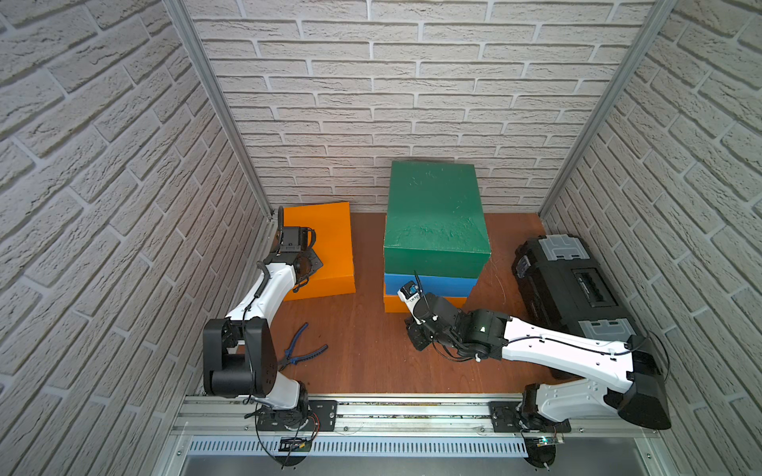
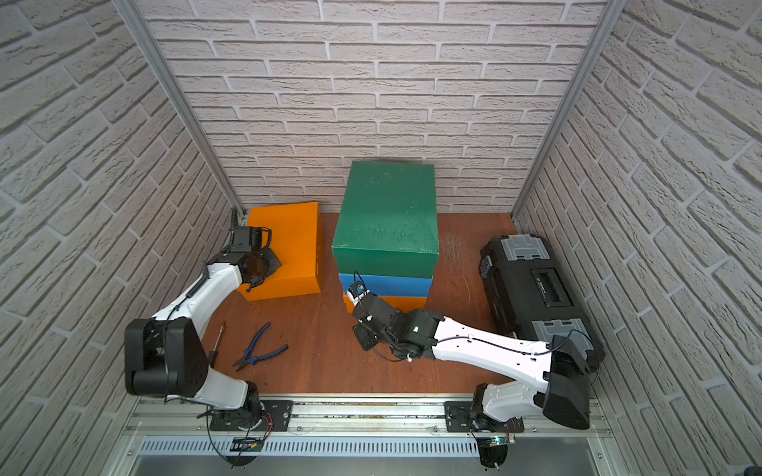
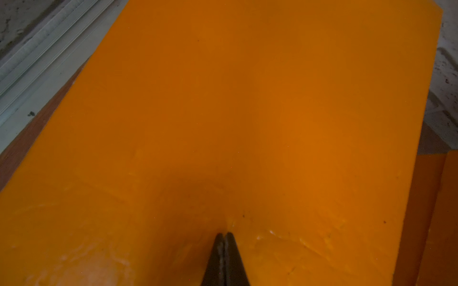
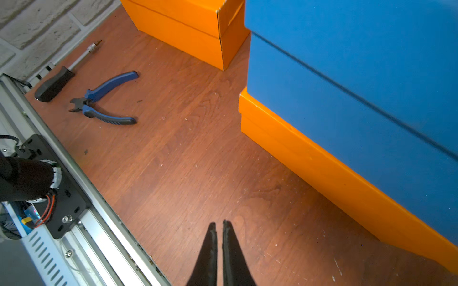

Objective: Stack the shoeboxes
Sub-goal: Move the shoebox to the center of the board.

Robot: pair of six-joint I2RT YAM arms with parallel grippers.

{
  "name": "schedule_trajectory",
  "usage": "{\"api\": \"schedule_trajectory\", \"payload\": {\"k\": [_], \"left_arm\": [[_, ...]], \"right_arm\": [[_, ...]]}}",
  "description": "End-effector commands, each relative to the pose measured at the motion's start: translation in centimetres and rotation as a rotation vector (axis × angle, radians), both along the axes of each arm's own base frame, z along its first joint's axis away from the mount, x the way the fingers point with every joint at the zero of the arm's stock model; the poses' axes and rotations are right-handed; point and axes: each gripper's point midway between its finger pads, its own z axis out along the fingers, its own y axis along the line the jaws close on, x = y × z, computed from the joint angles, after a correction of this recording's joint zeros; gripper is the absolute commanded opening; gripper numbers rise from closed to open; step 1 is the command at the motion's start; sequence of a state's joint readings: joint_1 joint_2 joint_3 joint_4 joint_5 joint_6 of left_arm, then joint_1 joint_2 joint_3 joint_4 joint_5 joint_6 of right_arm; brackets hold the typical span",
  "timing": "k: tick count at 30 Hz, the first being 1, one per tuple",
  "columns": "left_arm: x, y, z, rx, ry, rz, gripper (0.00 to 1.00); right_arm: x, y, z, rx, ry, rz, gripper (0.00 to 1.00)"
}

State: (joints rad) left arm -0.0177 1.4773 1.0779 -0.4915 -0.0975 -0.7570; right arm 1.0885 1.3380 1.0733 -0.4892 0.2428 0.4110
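Note:
Three shoeboxes stand stacked near the back wall in both top views: a dark green box (image 1: 435,210) on a blue box (image 1: 441,284) on an orange box (image 1: 392,304). A second orange box (image 1: 325,239) sits alone at the back left. My left gripper (image 3: 225,234) is shut, its tips down on this box's lid (image 3: 247,111). My right gripper (image 4: 218,222) hangs well above the wooden floor in front of the stack's near left corner. Its fingers stand a narrow slit apart with nothing between them. The blue box (image 4: 359,74) and the bottom orange box (image 4: 309,158) lie just beside it.
A black toolbox (image 1: 573,284) with grey latches lies along the right wall. Blue-handled pliers (image 1: 303,346) and a screwdriver (image 2: 216,342) lie on the floor at the front left. Brick walls close in three sides. A metal rail (image 1: 412,412) runs along the front.

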Motion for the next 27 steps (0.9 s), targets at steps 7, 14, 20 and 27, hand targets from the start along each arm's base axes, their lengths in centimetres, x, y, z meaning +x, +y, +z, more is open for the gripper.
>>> {"api": "schedule_trajectory", "payload": {"k": [7, 14, 20, 27], "left_arm": [[-7.4, -0.2, -2.8, -0.02, 0.234, -0.007, 0.05], [-8.2, -0.6, -1.6, -0.026, 0.226, -0.026, 0.05], [-7.0, -1.1, 1.8, -0.037, 0.15, -0.053, 0.05], [-5.8, -1.0, 5.7, -0.028, 0.074, -0.066, 0.09]], "right_arm": [[0.2, 6.1, 1.8, -0.016, -0.034, 0.142, 0.13], [1.0, 11.0, 1.3, -0.034, -0.038, 0.207, 0.16], [2.0, 14.4, 0.7, -0.065, -0.007, 0.239, 0.31], [4.1, 16.8, 0.2, -0.025, 0.013, 0.179, 0.47]]}}
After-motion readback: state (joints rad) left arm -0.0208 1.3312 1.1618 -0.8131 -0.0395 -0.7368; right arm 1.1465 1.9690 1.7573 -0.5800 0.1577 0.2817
